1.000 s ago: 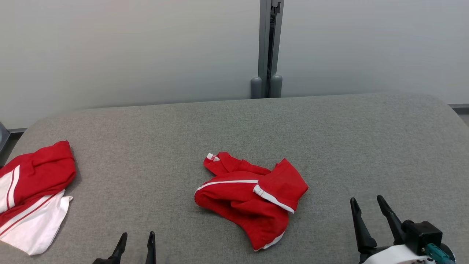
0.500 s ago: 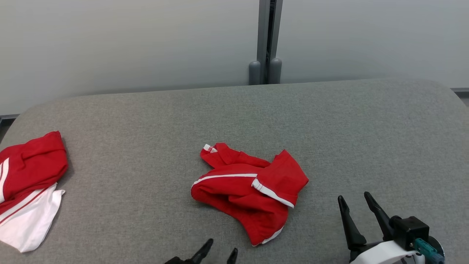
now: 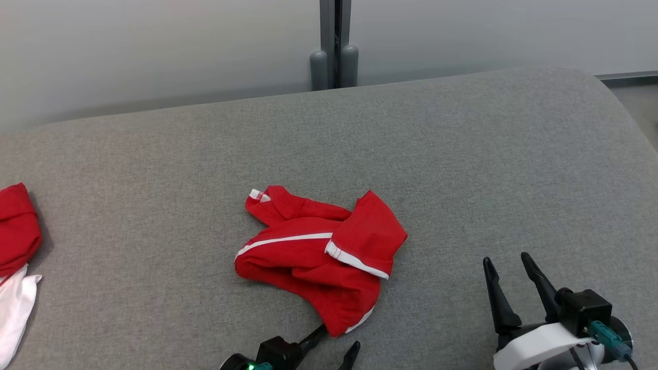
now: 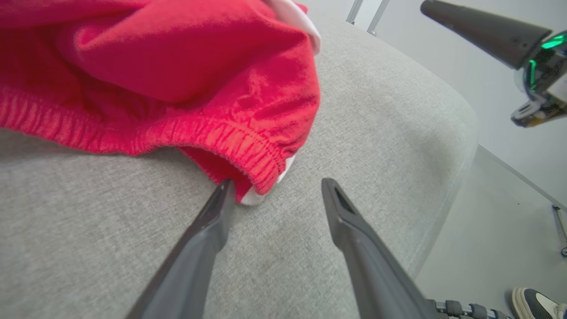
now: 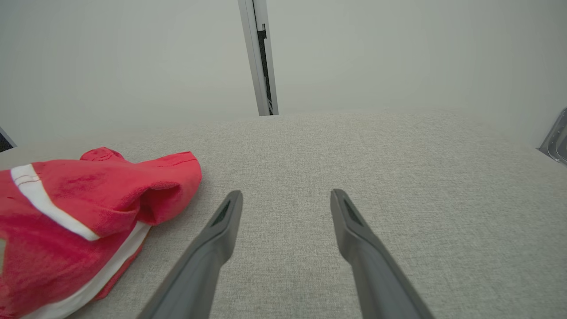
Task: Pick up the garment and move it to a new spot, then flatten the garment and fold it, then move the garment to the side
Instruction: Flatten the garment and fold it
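1. Red garment [image 3: 318, 257] lies crumpled mid grey padded table [image 3: 462, 154], nearer the front edge.
2. My left gripper [image 3: 339, 337]: spread wide, empty, 1 tip at its hem.
3. Right gripper [image 3: 505, 258]: gaping, empty, nothing between.
4. Second red-white garment [image 3: 18, 231] hugs the left edge.

The garment [image 3: 318, 257] is showing red with white stripes; the table [image 3: 488, 154] is showing flecked grey; at nine o'clock, another cloth [image 3: 18, 231] is showing red and white.

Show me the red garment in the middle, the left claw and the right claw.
red garment [image 3: 308, 257], head view, crumpled middle.
left claw [image 4: 275, 182], left wrist view, midway between fingertips.
right claw [image 3: 506, 257], head view, midway between fingertips.
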Controlling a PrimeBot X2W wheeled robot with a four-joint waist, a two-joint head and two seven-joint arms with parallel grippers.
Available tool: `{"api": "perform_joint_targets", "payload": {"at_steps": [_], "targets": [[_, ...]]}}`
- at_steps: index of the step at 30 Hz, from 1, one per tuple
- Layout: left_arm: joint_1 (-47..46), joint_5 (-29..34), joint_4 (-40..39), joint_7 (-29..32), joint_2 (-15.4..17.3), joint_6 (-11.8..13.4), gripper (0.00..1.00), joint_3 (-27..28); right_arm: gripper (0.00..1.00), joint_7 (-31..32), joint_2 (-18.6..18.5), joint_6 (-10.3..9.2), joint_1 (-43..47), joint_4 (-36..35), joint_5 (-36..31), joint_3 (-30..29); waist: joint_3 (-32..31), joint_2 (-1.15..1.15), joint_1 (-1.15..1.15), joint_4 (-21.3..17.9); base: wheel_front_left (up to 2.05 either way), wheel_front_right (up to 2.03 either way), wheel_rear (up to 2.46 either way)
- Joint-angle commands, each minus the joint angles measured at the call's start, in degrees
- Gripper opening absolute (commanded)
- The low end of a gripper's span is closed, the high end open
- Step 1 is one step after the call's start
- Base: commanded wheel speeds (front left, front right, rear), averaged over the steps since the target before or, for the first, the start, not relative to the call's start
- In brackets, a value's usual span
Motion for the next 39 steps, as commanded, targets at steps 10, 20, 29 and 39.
{"api": "perform_joint_targets", "payload": {"at_steps": [10,20,29,39], "targets": [[-3.3,-0.8,-1.9,0.0,0.2,0.0,0.00,0.6,1.00,-0.3,-0.3,-0.01,-1.2,-0.2,0.0,-0.5,0.4,0.00,0.00,-0.6,0.00,0.00,0.00],[-16.6,1.9,-5.6,-0.1,0.2,-0.5,0.00,-4.8,1.00,-0.3,-0.2,-0.01,0.4,1.5,0.9,-0.8,-3.8,0.00,0.00,-1.9,0.00,0.00,0.00],[-36.4,-4.4,-7.6,0.0,0.3,1.7,0.00,-8.0,1.00,-0.3,-0.2,-0.01,0.6,2.2,2.3,0.7,-4.9,0.00,0.00,-5.5,0.00,0.00,0.00],[-31.6,-1.1,6.0,0.0,5.4,2.7,0.00,-1.4,1.00,-0.3,-0.1,-0.01,1.1,1.0,2.4,-1.9,-4.1,0.00,0.00,-3.2,0.00,0.00,0.00]]}}
